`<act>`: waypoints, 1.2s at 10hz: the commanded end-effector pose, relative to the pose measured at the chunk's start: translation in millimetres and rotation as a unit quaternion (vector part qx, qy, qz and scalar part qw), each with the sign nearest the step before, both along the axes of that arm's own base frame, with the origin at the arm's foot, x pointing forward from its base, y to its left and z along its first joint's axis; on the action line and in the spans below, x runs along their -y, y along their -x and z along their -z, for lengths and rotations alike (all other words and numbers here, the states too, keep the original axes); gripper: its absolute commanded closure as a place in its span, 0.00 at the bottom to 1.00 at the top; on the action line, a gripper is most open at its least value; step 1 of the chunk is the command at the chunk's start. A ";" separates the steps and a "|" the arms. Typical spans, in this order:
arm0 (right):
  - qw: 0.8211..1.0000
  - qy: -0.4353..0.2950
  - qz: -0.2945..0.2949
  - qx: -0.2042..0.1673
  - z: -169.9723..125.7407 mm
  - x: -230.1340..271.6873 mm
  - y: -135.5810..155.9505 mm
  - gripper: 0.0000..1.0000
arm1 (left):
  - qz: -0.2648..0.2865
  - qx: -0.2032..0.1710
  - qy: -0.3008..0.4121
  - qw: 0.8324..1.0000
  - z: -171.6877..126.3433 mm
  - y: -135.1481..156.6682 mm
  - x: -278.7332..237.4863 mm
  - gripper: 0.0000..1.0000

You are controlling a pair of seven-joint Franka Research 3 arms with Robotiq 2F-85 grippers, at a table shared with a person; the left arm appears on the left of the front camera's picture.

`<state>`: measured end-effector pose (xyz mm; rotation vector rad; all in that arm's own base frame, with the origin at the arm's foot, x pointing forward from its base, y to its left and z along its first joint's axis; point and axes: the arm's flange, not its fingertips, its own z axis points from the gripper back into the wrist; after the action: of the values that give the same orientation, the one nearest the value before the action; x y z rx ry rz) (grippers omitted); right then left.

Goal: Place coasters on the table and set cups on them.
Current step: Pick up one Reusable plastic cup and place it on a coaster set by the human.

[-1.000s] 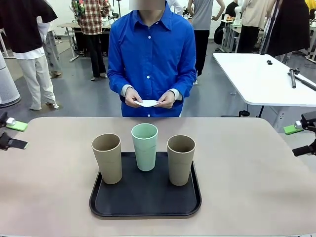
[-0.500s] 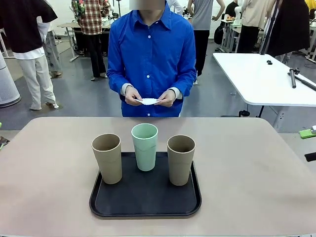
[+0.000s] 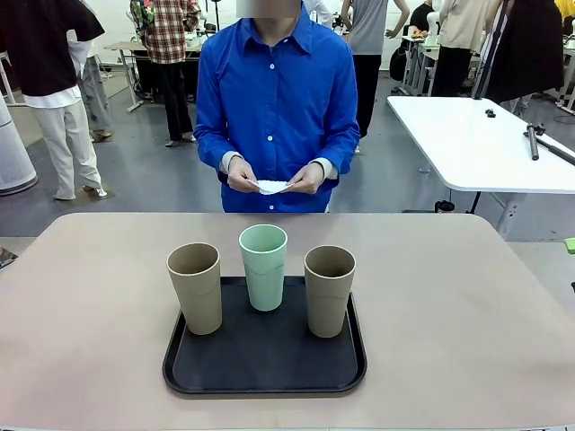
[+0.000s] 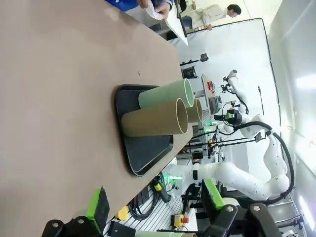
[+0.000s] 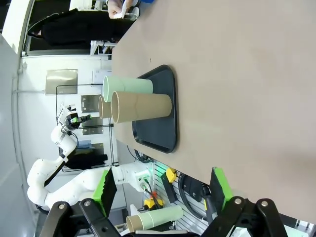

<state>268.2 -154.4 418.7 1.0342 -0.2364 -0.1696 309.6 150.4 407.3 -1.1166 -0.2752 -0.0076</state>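
A left tan cup (image 3: 194, 287), a green cup (image 3: 263, 267) and a right tan cup (image 3: 329, 290) stand upright on a black tray (image 3: 265, 364) in the middle of the worktop (image 3: 449, 296). A person (image 3: 275, 99) at the far side holds the white coasters (image 3: 270, 187) off the worktop. The left tool (image 4: 155, 202) and the right tool (image 5: 164, 186) have their fingers spread wide, gripping nothing.

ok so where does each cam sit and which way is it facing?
Front: fixed on the robot's side, looking across the table at the person holding the coasters; cups on the tray mid-table.
Left wrist: at the table's left end, rolled sideways, facing tray and cups; open left gripper at bottom.
Right wrist: at the right end, rolled sideways, facing them; open right gripper at bottom.
Shared: both wrist views catch tray, cups and the person's hands, from opposite sides.
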 end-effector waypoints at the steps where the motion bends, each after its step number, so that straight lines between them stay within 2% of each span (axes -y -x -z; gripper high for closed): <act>1: 1.000 -0.003 0.001 -0.001 0.1 -1.2 -2.3 0.00 | 0.001 0.003 0.006 1.000 0.3 0.1 -0.5 0.00; 12: 1.000 -0.003 0.001 -0.001 0.1 -1.2 -2.3 0.00 | 0.001 0.003 0.006 1.000 0.3 0.1 -0.5 0.00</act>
<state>269.1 -152.7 418.9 1.0225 -0.2304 -0.1688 310.2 149.3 407.3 -1.1152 -0.2726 -0.0100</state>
